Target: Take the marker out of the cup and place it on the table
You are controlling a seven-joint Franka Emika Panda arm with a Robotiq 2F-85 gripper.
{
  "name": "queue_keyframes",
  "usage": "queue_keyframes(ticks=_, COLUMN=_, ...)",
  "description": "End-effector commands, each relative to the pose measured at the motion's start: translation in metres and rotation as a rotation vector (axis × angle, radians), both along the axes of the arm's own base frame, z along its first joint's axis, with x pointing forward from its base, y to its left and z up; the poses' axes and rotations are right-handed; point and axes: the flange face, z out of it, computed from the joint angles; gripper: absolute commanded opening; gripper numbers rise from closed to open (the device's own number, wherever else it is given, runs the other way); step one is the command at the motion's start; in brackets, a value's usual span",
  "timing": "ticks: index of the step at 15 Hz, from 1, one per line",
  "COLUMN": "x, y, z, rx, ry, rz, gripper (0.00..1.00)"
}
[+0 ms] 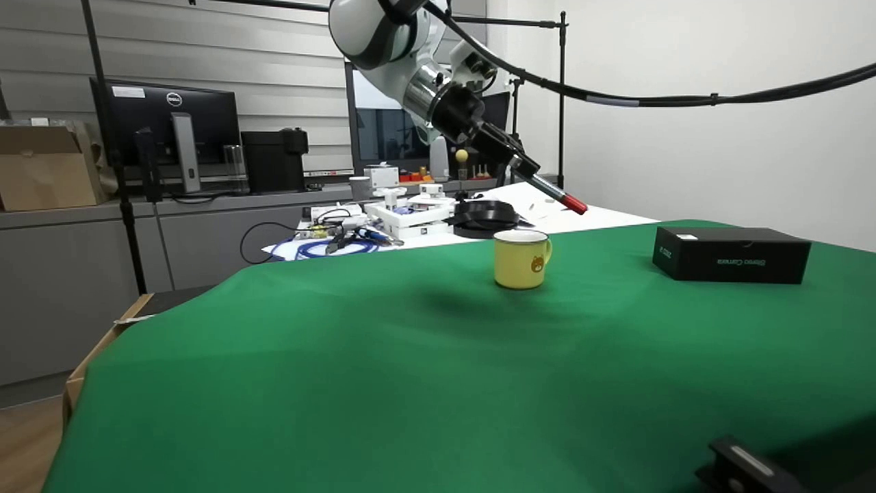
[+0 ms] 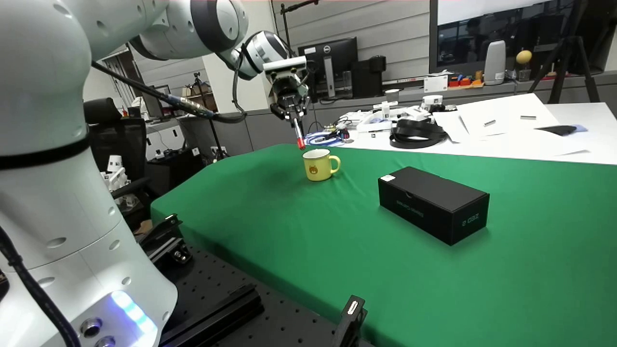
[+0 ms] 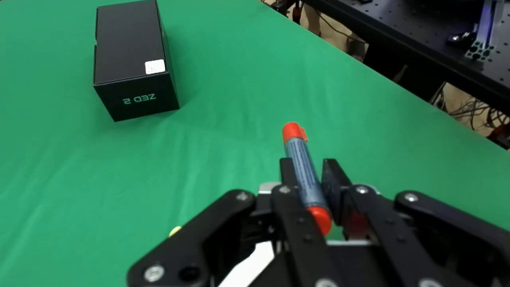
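Green and cloth-covered, the bench [image 1: 328, 383] lay below the marker [image 3: 306, 171], which hung slanting in mid-air, pinched by narrowed jaws, clear of the upright cup [image 2: 318, 166] nearby. A black box [image 2: 434, 205] sat well apart. Judged risks: tip-first contact could pivot the marker within the jaws; too high a release could start it rolling; a low sweep could knock the cup over.

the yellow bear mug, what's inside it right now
In both exterior views the yellow mug shows only pale inner wall below its rim; its bottom is hidden by the near side. The red-capped marker is outside, between the jaws.
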Motion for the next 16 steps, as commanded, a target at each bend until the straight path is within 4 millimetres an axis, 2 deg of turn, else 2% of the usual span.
queue_keyframes(ticks=1, x=-0.014, y=0.005, z=-0.039, rx=-0.045, ry=0.062, rz=0.062, gripper=0.06)
queue_keyframes(ticks=6, x=-0.040, y=0.003, z=-0.118, rx=-0.080, ry=0.144, rz=0.072, gripper=0.06)
queue_keyframes(ticks=8, x=-0.050, y=0.003, z=-0.141, rx=-0.097, ry=0.171, rz=0.084, gripper=0.06)
queue_keyframes(ticks=10, x=-0.056, y=0.004, z=-0.154, rx=-0.113, ry=0.183, rz=0.095, gripper=0.06)
queue_keyframes(ticks=16, x=-0.058, y=0.010, z=-0.149, rx=-0.134, ry=0.174, rz=0.112, gripper=0.06)
